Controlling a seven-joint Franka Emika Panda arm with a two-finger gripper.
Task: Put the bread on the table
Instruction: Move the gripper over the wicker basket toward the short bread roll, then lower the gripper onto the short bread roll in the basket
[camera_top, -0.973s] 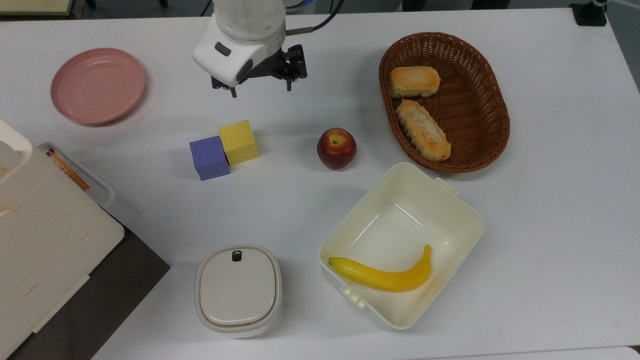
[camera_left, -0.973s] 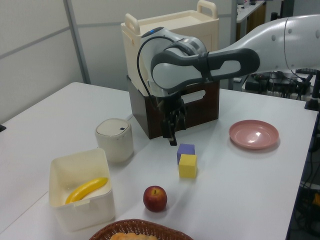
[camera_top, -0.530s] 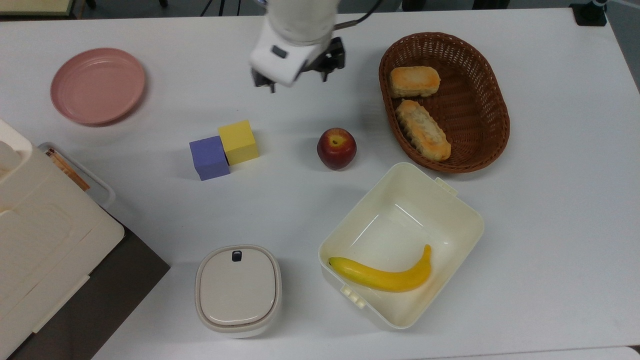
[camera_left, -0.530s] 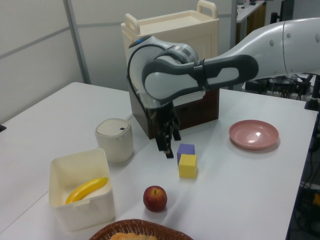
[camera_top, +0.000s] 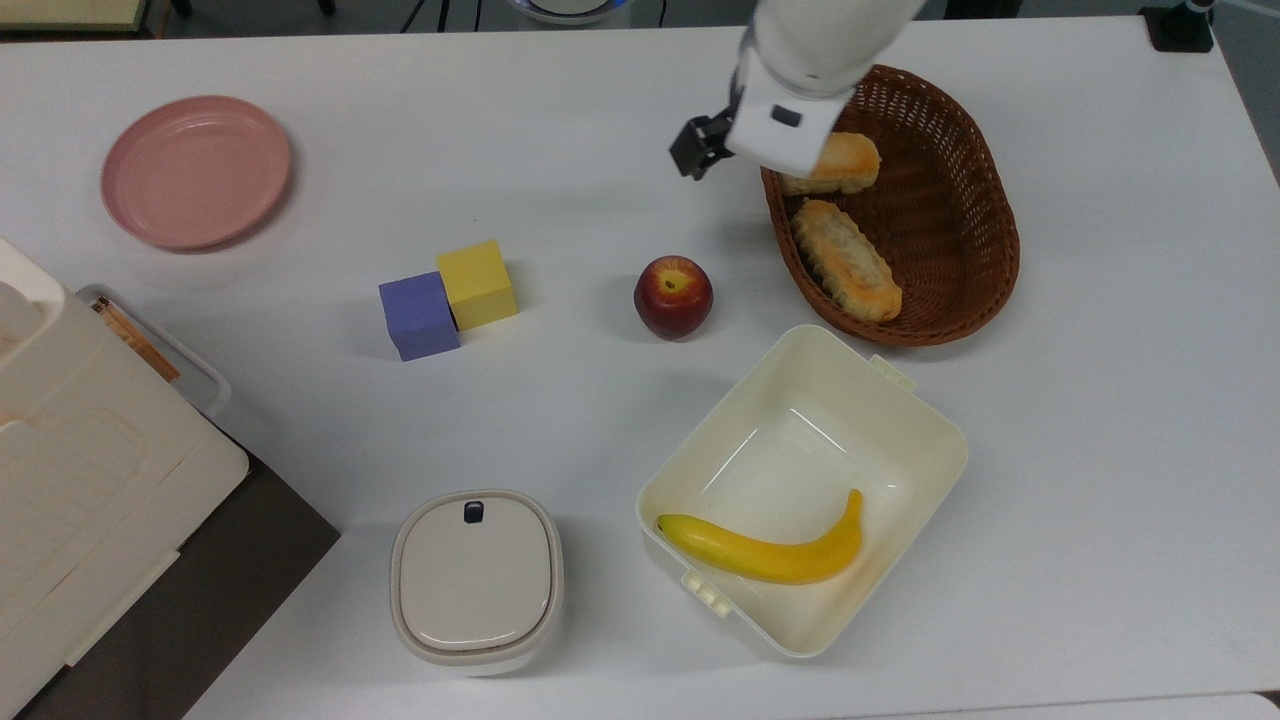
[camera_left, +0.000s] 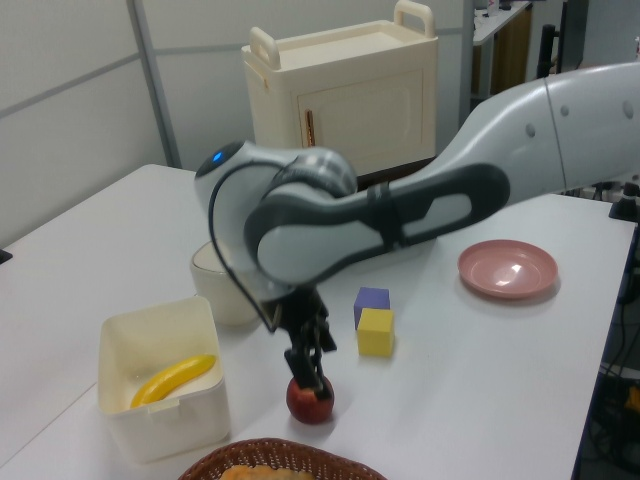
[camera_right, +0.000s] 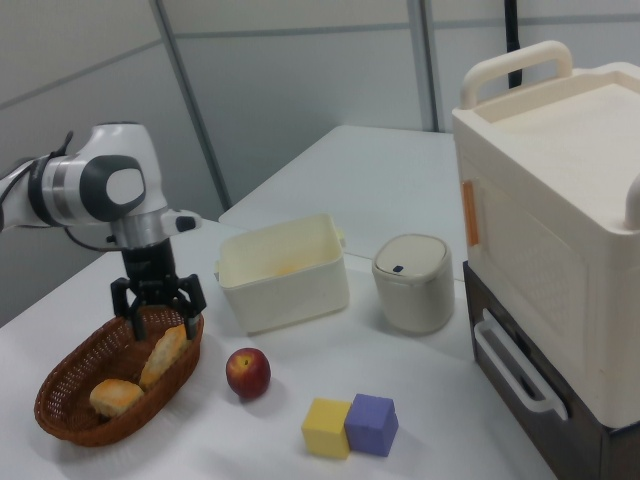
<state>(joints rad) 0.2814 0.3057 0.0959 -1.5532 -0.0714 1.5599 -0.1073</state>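
— Basket contents?
— The bread (camera_top: 842, 162) and a loaf (camera_top: 846, 260) lie in the basket (camera_top: 970, 180), top view's right.
— Nearby?
— The apple (camera_top: 673, 297) sits left of it on the table (camera_top: 1100, 450).

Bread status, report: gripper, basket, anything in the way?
Gripper open, empty, above basket rim. Bread untouched in basket beside longer loaf. Nothing in the way; apple sits apart on table.

bread (camera_top: 848, 160): partly hidden by arm, top view | basket (camera_left: 280, 462): cut off by left view's bottom edge
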